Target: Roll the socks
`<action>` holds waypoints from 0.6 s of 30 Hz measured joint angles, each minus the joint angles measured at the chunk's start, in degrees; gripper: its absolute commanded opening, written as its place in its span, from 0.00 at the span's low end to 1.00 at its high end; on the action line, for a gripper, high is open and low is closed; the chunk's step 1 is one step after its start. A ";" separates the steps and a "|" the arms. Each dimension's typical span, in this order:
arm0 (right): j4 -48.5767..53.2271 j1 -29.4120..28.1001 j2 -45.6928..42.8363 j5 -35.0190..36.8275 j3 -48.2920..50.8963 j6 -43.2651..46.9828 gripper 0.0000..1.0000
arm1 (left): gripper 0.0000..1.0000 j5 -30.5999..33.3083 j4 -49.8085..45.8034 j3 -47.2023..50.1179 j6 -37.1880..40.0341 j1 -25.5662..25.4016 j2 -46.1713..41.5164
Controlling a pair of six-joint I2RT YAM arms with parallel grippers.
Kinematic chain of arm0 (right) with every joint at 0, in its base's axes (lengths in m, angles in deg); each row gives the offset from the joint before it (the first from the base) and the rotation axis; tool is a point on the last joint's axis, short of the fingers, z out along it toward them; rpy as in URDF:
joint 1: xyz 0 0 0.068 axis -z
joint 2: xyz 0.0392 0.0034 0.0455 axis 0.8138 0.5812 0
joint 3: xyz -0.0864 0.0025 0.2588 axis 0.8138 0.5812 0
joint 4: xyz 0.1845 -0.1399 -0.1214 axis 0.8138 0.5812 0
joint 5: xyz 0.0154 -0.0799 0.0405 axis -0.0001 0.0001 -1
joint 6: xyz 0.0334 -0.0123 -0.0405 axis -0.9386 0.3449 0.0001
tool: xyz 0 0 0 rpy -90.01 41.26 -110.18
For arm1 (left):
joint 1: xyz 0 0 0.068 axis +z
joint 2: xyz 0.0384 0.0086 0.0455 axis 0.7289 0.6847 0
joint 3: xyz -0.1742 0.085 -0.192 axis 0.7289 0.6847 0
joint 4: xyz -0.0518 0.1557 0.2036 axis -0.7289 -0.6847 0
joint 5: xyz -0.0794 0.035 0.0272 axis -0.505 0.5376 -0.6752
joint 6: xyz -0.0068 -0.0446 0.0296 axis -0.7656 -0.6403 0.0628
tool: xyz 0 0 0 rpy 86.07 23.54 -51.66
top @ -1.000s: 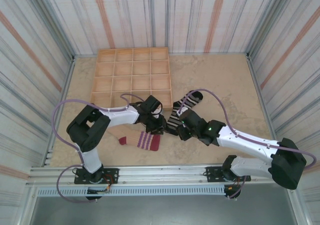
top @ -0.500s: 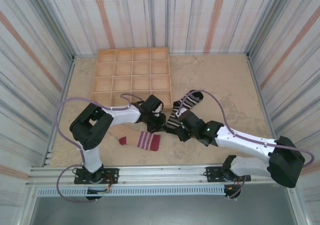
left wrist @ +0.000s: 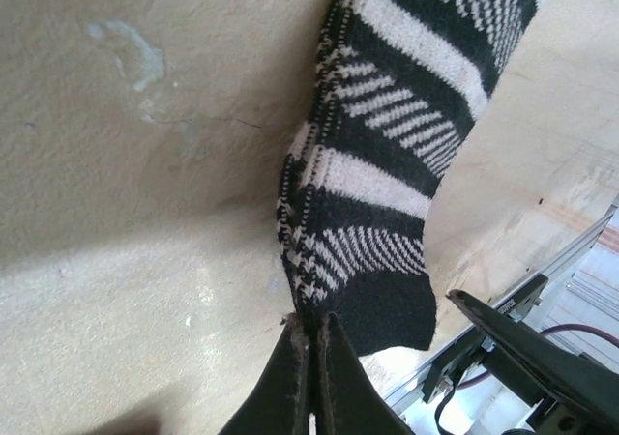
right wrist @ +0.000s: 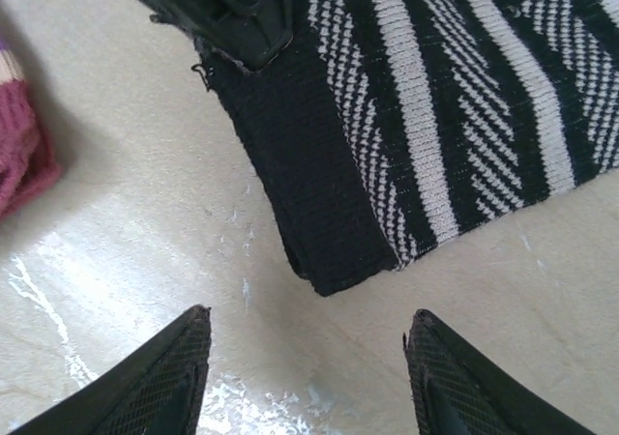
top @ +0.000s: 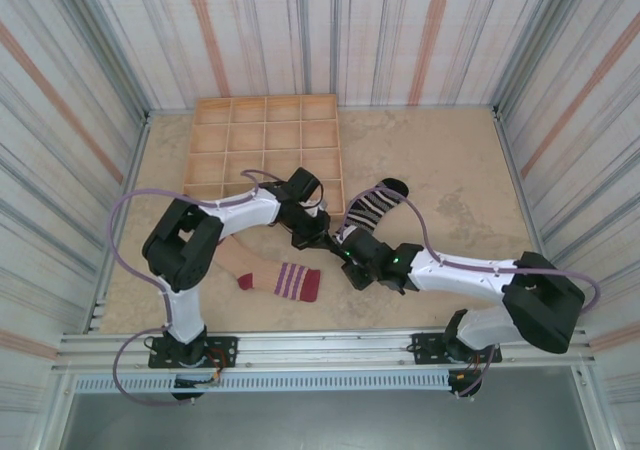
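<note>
The black sock with grey-white stripes (top: 372,206) lies slanted on the table, toe at the back, cuff toward me. My left gripper (top: 322,234) is shut on one corner of its plain black cuff (left wrist: 387,309); the closed fingertips (left wrist: 311,327) pinch the fabric edge. The same pinch appears in the right wrist view, upper left, on the sock (right wrist: 435,116). My right gripper (right wrist: 308,324) stands open just short of the cuff's free corner, nothing between its fingers, low over the table (top: 350,254). The beige sock (top: 268,276) lies flat to the left, its dark red cuff (top: 308,284) nearest.
A wooden grid tray (top: 265,155) with several compartments stands at the back left, its front edge close behind my left gripper. Striped walls close the table on three sides. Bare tabletop (top: 450,160) extends at the back right.
My left gripper has shut on the black sock's cuff corner. The right arm has slid left and now sits at the cuff, jaws slightly narrower. The black sock has shifted a little toward the back.
</note>
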 measured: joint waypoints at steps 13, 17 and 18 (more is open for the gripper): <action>-6.19 -2.05 5.14 4.83 -0.70 6.29 0.48 | 0.00 -3.82 -1.99 -0.13 1.62 0.31 1.20; -7.15 -2.51 6.51 5.97 -0.76 7.37 0.45 | 0.00 -4.83 -2.03 -0.13 1.79 0.39 1.22; -7.32 -2.89 6.86 6.49 -0.79 7.43 0.45 | 0.00 -4.96 -2.05 -0.13 1.95 0.39 1.27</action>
